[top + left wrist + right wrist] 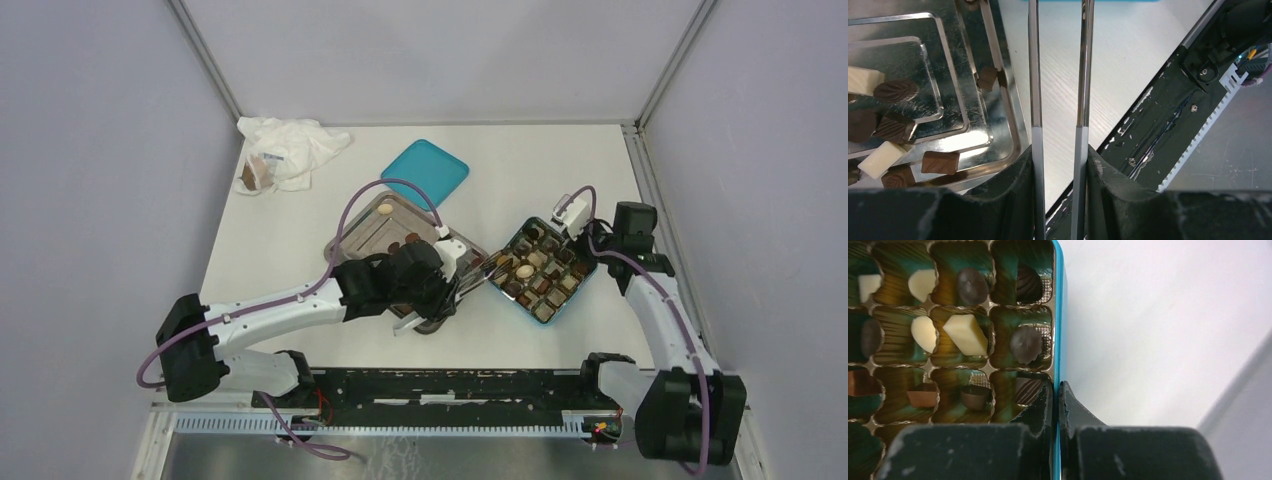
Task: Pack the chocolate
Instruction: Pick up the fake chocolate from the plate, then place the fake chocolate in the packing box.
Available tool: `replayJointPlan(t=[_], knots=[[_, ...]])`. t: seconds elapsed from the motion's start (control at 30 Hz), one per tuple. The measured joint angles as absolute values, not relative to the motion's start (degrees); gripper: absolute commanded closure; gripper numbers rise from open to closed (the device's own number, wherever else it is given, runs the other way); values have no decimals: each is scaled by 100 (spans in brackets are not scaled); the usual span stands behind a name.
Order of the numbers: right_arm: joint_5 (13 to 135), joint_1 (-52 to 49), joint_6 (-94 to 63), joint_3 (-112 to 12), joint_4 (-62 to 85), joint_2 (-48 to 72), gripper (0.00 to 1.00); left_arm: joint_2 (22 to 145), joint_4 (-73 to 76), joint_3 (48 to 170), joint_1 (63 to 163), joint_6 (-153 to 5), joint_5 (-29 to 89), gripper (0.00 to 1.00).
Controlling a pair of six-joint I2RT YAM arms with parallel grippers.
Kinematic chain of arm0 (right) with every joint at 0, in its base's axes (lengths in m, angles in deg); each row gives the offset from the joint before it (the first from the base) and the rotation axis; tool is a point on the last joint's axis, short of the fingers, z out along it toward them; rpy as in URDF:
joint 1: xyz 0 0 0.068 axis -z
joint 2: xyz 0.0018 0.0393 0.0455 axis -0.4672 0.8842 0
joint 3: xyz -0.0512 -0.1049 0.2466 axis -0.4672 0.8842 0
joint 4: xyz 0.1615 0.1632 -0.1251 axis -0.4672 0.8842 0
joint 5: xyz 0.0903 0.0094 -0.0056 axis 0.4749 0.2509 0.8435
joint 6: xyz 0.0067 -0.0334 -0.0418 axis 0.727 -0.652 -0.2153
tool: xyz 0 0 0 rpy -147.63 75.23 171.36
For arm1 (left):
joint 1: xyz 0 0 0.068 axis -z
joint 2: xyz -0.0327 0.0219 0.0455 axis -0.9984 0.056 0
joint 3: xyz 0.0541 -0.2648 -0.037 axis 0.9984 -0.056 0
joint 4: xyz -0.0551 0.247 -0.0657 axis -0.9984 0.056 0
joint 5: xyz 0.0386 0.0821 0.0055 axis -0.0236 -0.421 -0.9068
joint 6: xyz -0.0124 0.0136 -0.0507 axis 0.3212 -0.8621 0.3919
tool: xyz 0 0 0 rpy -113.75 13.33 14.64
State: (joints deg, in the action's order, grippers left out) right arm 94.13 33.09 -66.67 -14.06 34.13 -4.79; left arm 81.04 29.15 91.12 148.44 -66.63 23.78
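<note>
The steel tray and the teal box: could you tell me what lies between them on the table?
In the top view, the tweezers held by the left gripper span the gap between the steel tray and the teal box; otherwise bare table.

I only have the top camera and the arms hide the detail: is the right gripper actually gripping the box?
Observer: Yes. In the right wrist view the right gripper is shut on the side wall of the teal box, with one finger inside and one outside.
Operator: Is the left one carrying a piece?
Observer: The left gripper holds the tweezers. Their arms stand apart with nothing between them, though the tips are cut off in the left wrist view.
Operator: What is left in the tray?
Observer: Several pieces of chocolate, some dark and some white, lie on the steel tray.
</note>
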Motion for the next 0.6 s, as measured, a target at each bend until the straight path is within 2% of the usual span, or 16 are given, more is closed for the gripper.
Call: replayJointPlan(t=[0.23, 0.6], knots=[[9536, 3221, -6866, -940, 2882, -1908, 100, 8069, 2636, 9033, 15106, -6665, 2393, 98], [9632, 3197, -6922, -816, 2808, -1797, 100, 8585, 2177, 9088, 15626, -6668, 2479, 98]])
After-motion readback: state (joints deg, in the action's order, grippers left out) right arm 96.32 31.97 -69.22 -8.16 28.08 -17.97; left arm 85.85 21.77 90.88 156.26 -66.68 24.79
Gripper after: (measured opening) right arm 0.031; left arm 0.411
